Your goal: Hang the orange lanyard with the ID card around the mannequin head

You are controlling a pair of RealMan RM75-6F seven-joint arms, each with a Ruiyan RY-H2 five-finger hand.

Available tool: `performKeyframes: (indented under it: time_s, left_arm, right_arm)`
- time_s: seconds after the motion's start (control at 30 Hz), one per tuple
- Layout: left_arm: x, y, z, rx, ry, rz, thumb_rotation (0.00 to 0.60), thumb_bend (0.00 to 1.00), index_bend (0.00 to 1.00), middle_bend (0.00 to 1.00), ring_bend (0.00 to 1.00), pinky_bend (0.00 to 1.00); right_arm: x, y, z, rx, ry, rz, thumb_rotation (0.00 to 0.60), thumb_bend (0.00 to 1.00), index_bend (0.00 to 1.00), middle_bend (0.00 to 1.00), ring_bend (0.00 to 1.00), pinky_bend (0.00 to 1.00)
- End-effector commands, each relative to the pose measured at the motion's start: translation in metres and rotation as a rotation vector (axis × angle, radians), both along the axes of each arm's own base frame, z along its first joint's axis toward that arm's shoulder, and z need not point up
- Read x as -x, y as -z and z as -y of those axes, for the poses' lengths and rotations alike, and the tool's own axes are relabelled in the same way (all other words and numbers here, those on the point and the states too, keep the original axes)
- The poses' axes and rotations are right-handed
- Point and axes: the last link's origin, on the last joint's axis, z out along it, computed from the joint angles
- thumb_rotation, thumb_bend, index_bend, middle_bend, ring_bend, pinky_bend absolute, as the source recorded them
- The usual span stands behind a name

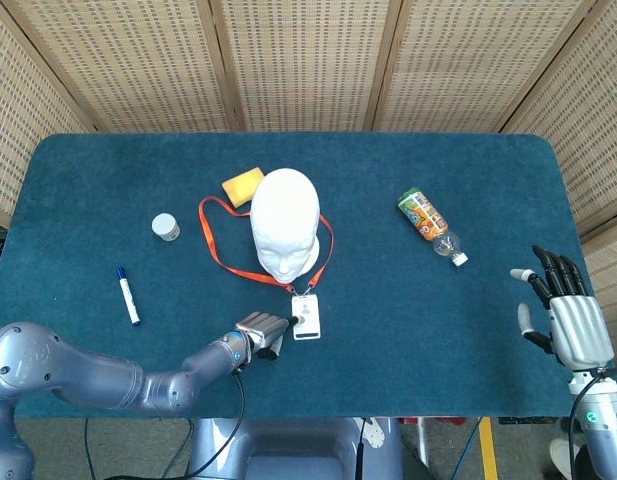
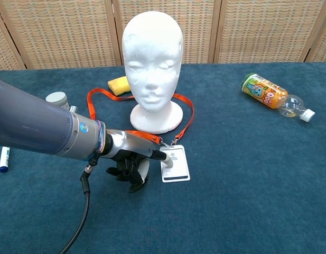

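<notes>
My left hand [image 2: 132, 161] sits low on the table [image 1: 408, 330] in front of the mannequin head [image 1: 286, 222], w/ one of its fingers [image 2: 161, 155] stretched onto the ID card [image 2: 175, 163], the rest curled under; I can't tell if it grips anything. The orange lanyard [image 1: 213, 243] already loops around the head's base, lying flat on the cloth, card at the front.

Risks as I judge them: pulling back w/ the finger snagged on the card or clip could drag the strap off or tip the head. The strap also trails wide to one side, near a yellow sponge [image 1: 242, 184].

My right hand [image 1: 566, 318] hovers at the table's right edge, fingers spread, holding nothing.

Surface: dark teal felt-like cloth. Also on it: a drink bottle [image 1: 429, 224], a small jar [image 1: 166, 227], a marker [image 1: 128, 295]. Woven wicker screens [image 1: 308, 60] stand behind.
</notes>
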Motion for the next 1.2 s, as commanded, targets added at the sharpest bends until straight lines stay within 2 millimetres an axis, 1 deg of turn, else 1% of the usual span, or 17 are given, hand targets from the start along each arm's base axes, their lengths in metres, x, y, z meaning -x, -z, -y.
performKeyframes:
  time_s: [0.03,0.9,1.2]
  left_arm:
    - [0.0,-0.002,0.004,0.009,0.01,-0.017,0.6,1.0,0.06,0.84,0.79,0.85]
    - [-0.007,-0.009,0.036,0.122,0.078,-0.032,0.6,1.0,0.07,0.84,0.79,0.85]
    - [-0.009,-0.013,0.043,0.142,0.091,-0.042,0.6,1.0,0.07,0.84,0.79,0.85]
  right_arm:
    - [0.0,0.0,0.0,0.0,-0.001,0.0,0.6,0.57,0.24,0.01,0.0,0.0]
    - [-0.002,0.002,-0.001,0.002,-0.006,-0.005,0.6,0.57,0.24,0.01,0.0,0.0]
    - [-0.002,0.002,-0.001,0.002,-0.006,-0.005,0.6,0.57,0.24,0.01,0.0,0.0]
